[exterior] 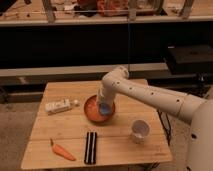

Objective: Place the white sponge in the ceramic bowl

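Observation:
The ceramic bowl (92, 111), round and orange-brown, sits in the middle of the wooden table (120, 145). My gripper (104, 108) reaches down from the right and is above the bowl, over its right half. A small bluish-white thing shows at the gripper's tip, and I cannot tell what it is. A white oblong object (57, 106) that may be the white sponge lies on the table left of the bowl, apart from it.
A white cup (140, 130) stands to the front right of the bowl. A black bar (90, 147) lies near the front edge, with an orange carrot (64, 151) to its left. Dark shelving runs behind the table.

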